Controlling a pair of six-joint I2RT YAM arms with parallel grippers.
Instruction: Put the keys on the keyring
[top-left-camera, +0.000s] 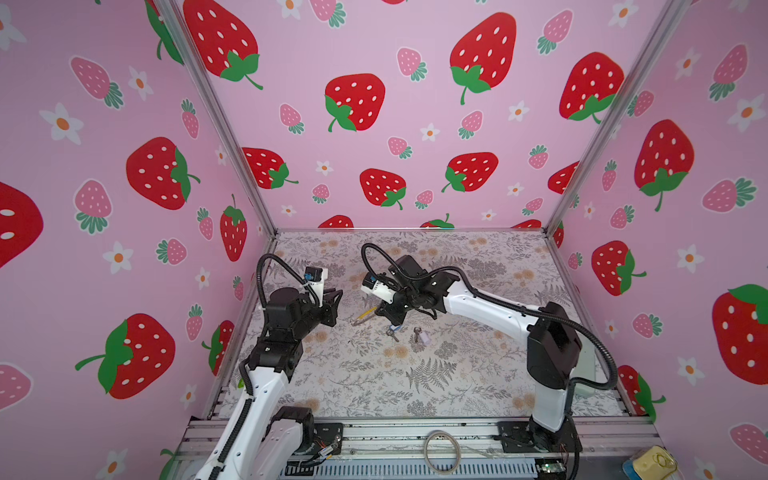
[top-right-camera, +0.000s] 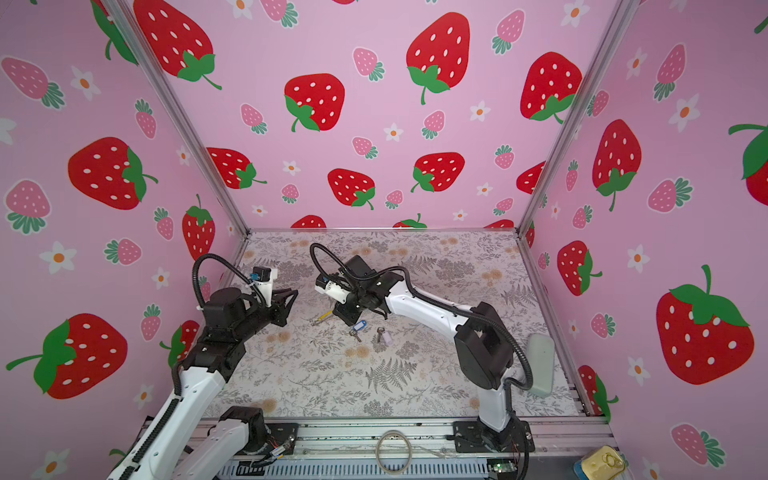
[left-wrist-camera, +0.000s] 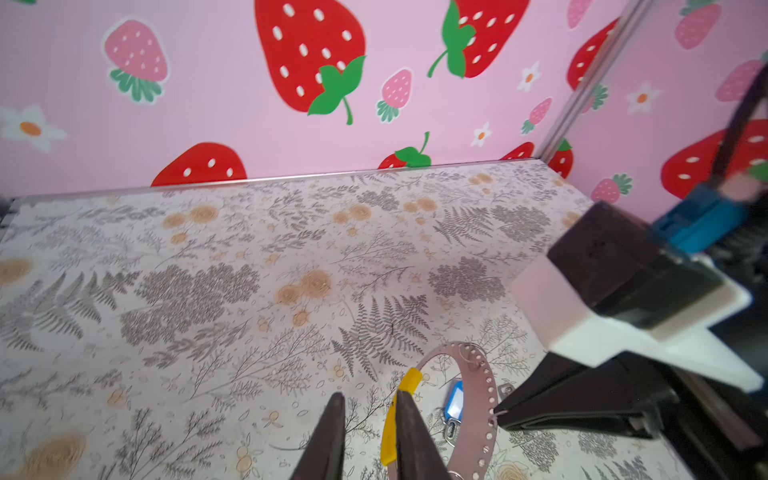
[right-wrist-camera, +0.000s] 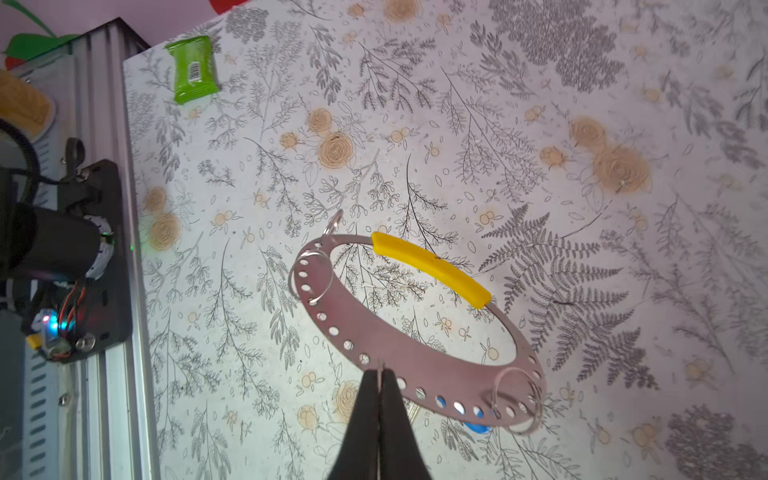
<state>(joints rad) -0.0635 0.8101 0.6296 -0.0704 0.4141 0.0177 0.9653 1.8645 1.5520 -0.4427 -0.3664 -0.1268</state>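
My right gripper (right-wrist-camera: 380, 371) is shut on the outer edge of the keyring (right-wrist-camera: 415, 368), a flat grey band with holes, small metal loops and a yellow section (right-wrist-camera: 432, 268). It holds the keyring tilted above the table in both top views (top-left-camera: 365, 314) (top-right-camera: 322, 318). The blue-tagged key (top-right-camera: 358, 326) lies under the ring and the lilac-tagged key (top-right-camera: 384, 336) lies just to its right. My left gripper (left-wrist-camera: 370, 395) is open with nothing between its fingers. It hovers just left of the keyring (left-wrist-camera: 473, 399), its nearer finger beside the yellow section.
A green packet (right-wrist-camera: 193, 68) lies near a table corner. A plain pale hoop (top-left-camera: 441, 451) rests on the front rail. A pale grey object (top-right-camera: 540, 359) sits at the table's right edge, and a yellow item (top-left-camera: 652, 461) lies at the front right.
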